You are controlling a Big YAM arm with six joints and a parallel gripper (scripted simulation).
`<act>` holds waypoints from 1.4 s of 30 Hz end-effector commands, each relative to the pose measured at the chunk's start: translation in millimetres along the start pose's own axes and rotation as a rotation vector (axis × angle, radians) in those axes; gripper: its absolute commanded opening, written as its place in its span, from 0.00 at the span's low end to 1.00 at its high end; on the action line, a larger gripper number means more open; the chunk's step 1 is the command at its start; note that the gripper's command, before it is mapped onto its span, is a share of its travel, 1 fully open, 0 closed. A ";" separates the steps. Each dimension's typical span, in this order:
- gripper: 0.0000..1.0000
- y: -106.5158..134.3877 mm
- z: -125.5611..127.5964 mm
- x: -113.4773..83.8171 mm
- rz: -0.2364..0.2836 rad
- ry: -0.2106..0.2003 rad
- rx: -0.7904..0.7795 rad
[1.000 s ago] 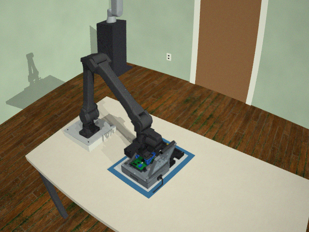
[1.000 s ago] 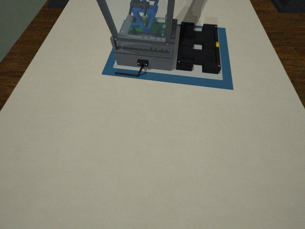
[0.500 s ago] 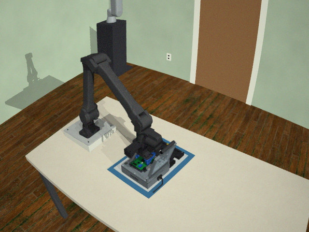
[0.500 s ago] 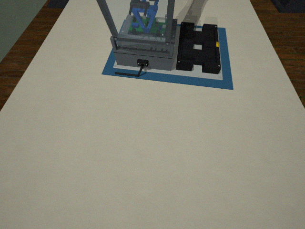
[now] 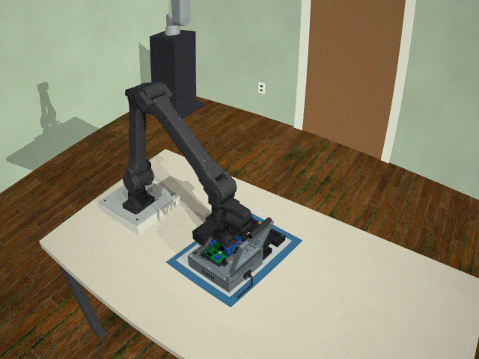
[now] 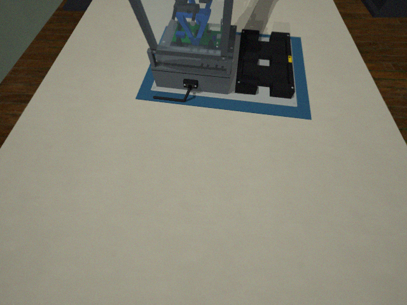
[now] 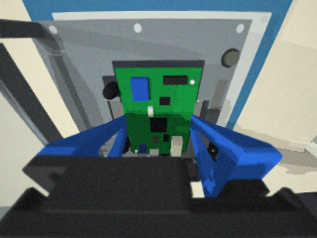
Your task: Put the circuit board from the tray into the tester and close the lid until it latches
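Note:
The green circuit board [image 7: 158, 103] [image 5: 213, 255] [image 6: 206, 38] is held across its long edges between my blue fingers, low over the grey tester's plate. My gripper [image 7: 158, 119] [image 5: 227, 247] [image 6: 191, 28] is shut on the board. The white connector [image 7: 176, 145] sits at the board's near end in the wrist view. The tester [image 5: 204, 268] [image 6: 190, 77] [image 7: 84, 64] stands with its lid [image 5: 253, 241] raised. A black post [image 7: 110, 91] shows at the board's left edge. I cannot tell if the pins are through the holes. The black tray [image 6: 264, 65] [image 5: 277, 238] beside the tester has both pockets empty.
The tester and the tray stand on a white mat with a blue border [image 6: 229, 105] [image 5: 232, 301]. A black cable [image 6: 184, 95] [image 5: 245, 286] leaves the tester's side. The lid's frame bars [image 6: 142, 23] rise on both sides of the gripper. The arm's base [image 5: 139, 209] stands at the table's far left.

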State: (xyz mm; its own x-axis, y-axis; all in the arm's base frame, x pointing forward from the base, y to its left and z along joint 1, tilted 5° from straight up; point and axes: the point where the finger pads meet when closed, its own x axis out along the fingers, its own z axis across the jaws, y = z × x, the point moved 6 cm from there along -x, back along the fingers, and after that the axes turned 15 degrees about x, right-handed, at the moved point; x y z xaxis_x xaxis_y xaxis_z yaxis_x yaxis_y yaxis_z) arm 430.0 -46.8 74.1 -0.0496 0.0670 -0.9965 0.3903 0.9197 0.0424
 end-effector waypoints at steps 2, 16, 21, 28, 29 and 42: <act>0.72 11.6 22.1 -23.9 0.017 -0.073 -0.008; 0.72 11.6 22.4 -25.1 0.019 -0.078 -0.008; 0.72 11.7 22.9 -21.6 0.018 -0.076 -0.008; 0.72 11.1 21.1 -14.9 0.015 -0.064 -0.007; 0.72 11.0 20.9 -14.5 0.015 -0.064 -0.007; 0.92 10.5 19.2 -18.9 0.016 -0.070 -0.007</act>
State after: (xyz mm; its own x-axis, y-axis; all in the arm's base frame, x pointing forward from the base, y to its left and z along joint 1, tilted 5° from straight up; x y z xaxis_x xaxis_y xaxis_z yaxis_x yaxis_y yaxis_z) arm 430.9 -46.9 73.0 -0.0461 0.0666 -0.9967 0.3901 0.9198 0.0434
